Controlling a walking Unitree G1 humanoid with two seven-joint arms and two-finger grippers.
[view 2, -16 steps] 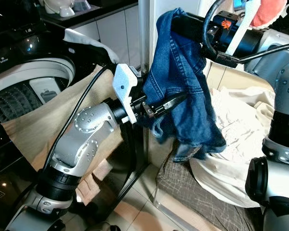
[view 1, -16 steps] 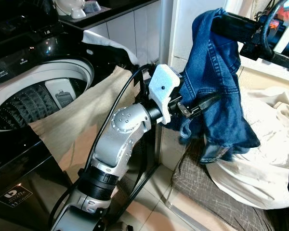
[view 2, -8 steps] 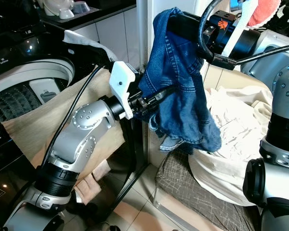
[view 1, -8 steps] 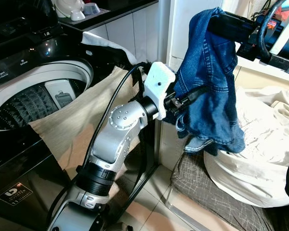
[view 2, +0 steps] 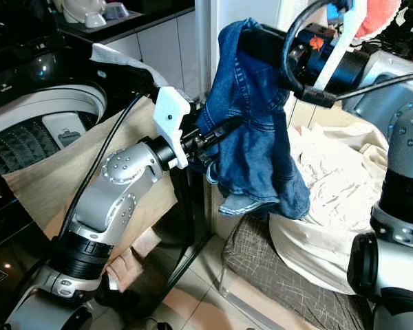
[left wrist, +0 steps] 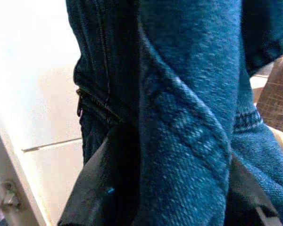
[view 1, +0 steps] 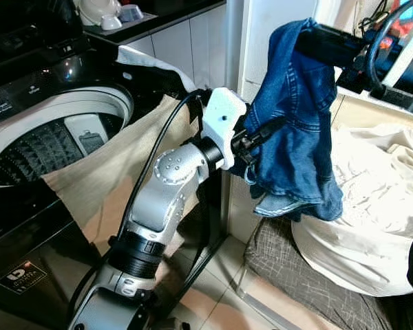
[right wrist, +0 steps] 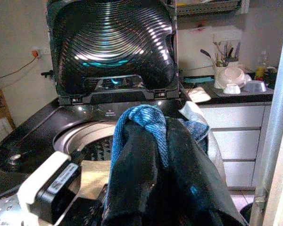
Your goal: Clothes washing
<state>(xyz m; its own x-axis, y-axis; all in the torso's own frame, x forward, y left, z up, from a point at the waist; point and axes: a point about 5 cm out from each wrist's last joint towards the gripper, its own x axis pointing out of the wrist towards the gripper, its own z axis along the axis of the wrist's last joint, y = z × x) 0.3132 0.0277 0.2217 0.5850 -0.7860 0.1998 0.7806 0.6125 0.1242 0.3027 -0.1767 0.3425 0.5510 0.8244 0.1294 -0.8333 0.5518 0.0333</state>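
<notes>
I hold the denim garment (view 1: 296, 130) aloft beside the washing machine (view 1: 48, 130): right gripper (right wrist: 153, 141) clamps its top fold, left gripper (view 1: 258, 134) is closed on its middle.

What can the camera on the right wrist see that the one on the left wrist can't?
The right wrist view looks over the right gripper, shut on the blue jeans, toward the washing machine's raised black lid, its open drum, and a counter with a white bowl.

The left wrist view sits right up against the denim, with the left gripper's fingers clamped on a fold and a white wall behind.

Both show the same blue jeans pinched between black fingers.
</notes>
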